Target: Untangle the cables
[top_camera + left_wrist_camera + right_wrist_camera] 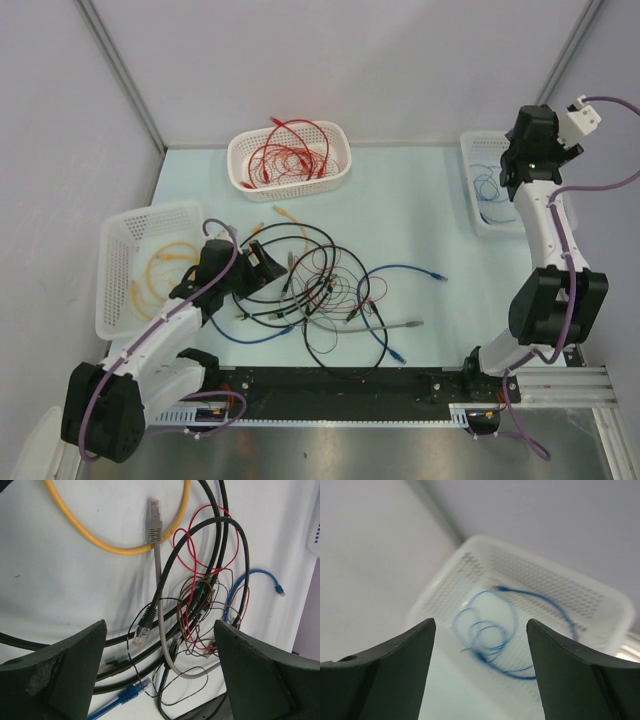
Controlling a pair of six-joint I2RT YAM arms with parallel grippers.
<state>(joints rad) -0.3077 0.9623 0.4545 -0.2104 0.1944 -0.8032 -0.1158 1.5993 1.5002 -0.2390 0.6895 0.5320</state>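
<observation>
Since each colour seems to be getting its own basket, right claw (480, 625) is hanging wide open and empty over the basket (555, 567) where blue cable (502, 588) is lying. Left claw (160, 630), also open, is hovering over the tangle (310, 285) sitting mid desk (400, 200).

Bright, even light; soft, blurry right wrist view.

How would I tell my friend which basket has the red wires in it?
Look at the pale blue table and go to its far edge. The white basket in the middle there holds red cables. The left basket holds yellow cables, the right basket blue cables.
</observation>
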